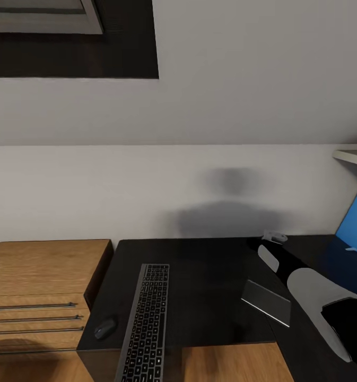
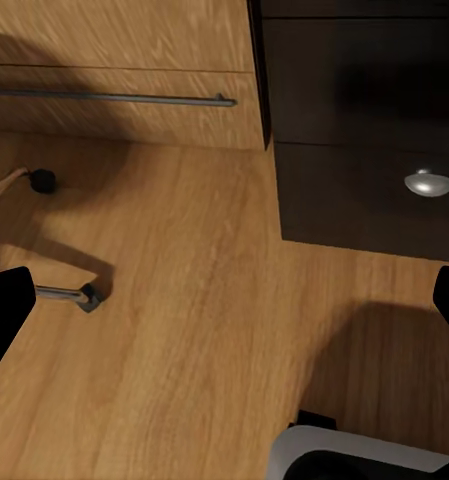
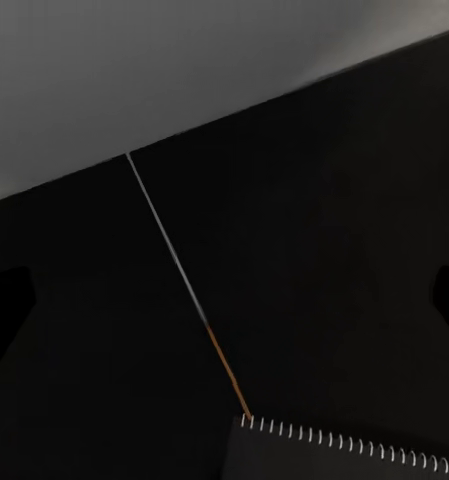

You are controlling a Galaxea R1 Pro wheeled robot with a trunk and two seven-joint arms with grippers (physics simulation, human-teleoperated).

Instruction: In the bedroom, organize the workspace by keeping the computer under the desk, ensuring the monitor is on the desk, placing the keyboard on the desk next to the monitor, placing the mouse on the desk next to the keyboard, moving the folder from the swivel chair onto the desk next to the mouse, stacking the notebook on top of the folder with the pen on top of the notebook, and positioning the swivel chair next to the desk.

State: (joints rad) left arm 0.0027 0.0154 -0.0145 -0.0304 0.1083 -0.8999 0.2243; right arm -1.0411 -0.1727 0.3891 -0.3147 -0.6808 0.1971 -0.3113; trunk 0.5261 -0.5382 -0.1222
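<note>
On the glossy black desk (image 1: pixel 210 276) the keyboard (image 1: pixel 146 318) lies lengthwise near the left end, with the small dark mouse (image 1: pixel 105 329) just left of it. A grey spiral-bound notebook (image 1: pixel 267 301) lies to the right, and its edge also appears in the right wrist view (image 3: pixel 344 445). The monitor's blue screen stands at the desk's far right edge. My right arm (image 1: pixel 305 281) reaches over the desk, and its gripper (image 3: pixel 224 300) is open above the bare top. My left gripper (image 2: pixel 224 300) hangs open over the wooden floor. Computer and pen are out of view.
A light wooden drawer cabinet (image 1: pixel 40 286) stands against the desk's left side, its bar handle (image 2: pixel 114 98) low by the floor. The desk's black drawer unit has a silver knob (image 2: pixel 429 183). A white shelf (image 1: pixel 353 155) juts out at the upper right. The wall runs behind the desk.
</note>
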